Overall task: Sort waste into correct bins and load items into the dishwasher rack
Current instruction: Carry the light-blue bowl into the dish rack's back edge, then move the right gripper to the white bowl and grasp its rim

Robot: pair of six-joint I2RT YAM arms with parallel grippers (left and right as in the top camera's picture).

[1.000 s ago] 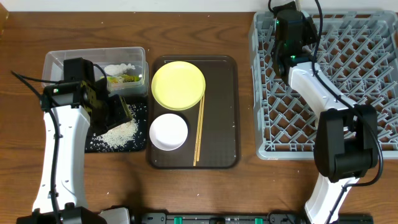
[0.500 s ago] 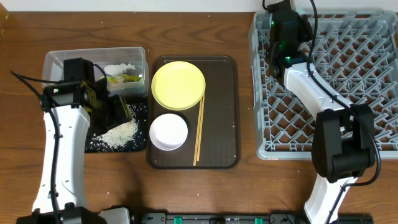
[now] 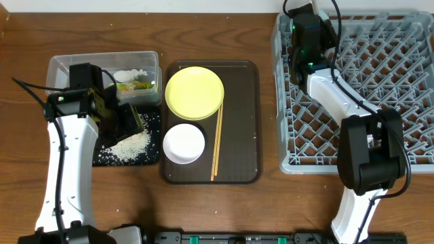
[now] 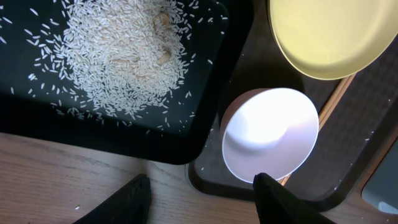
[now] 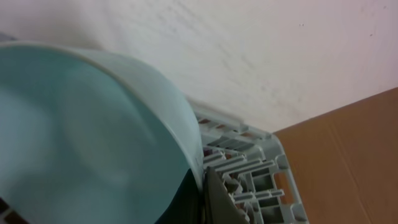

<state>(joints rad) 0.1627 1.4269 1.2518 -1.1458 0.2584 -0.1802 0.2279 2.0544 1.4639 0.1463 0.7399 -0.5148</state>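
We seem to be at a robotics lab bench staged as a dish station: a bare wooden tabletop (image 3: 264, 203) against a plain white wall (image 5: 249, 50), with a left arm (image 3: 64, 156) and a right arm (image 3: 339, 95) trailing cables, a grey dishwasher rack (image 3: 400, 102) and a brown serving tray (image 3: 241, 122).

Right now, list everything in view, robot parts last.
rice grains: one pile, whitish, in black tray
tissue: 1, white, in clear tub
wrapper: 1, green-yellow, in clear tub
plate: 1, pale yellow, on serving tray
white bowl: 1, on serving tray
chopsticks: 1 pair, wooden, on serving tray
rack: 1, grey, right
light blue bowl: 1, in right gripper
left gripper: open, empty
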